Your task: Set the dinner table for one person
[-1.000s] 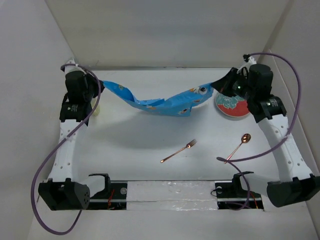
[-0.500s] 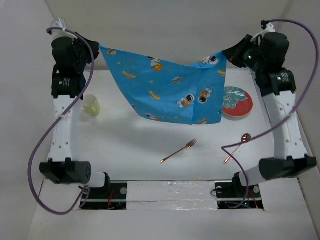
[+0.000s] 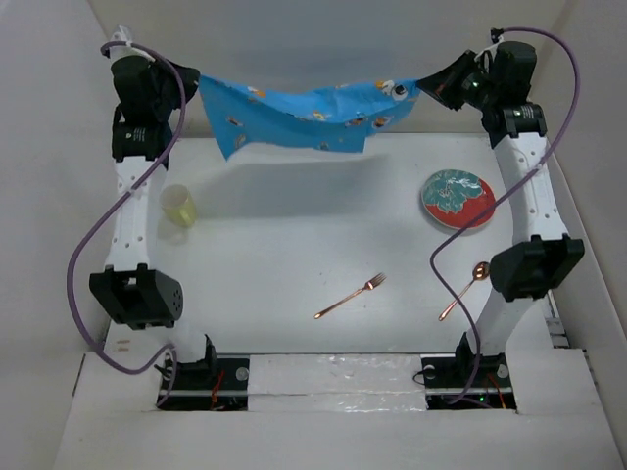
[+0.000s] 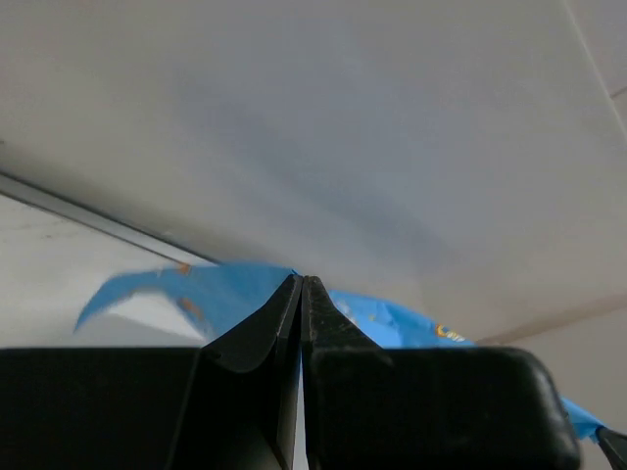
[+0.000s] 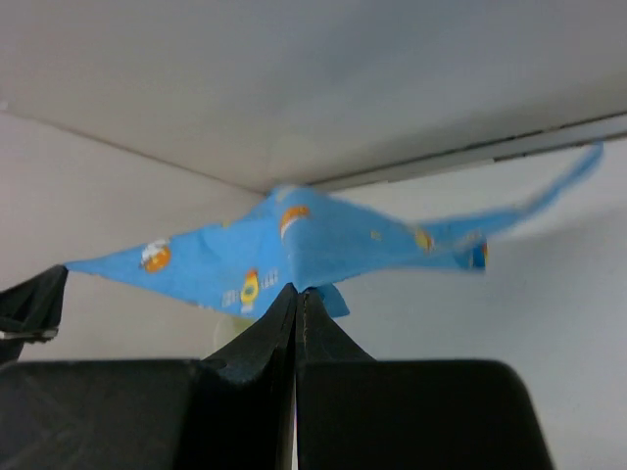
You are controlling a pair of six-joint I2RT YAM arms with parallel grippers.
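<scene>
From above, you see the blue cartoon mat stretched in the air over the far edge of the dinner table. The left gripper holds one corner and the right gripper the other. If you pull the arms further apart, a corner may slip out. The sagging middle may also brush the cup or the plate when lowered.

In the left wrist view, the left gripper is fully closed, pinching the cloth.

In the right wrist view, the right gripper is likewise pressed together on its corner.

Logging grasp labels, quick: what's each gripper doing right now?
Left gripper: shut on the mat.
Right gripper: shut on the mat too.
</scene>
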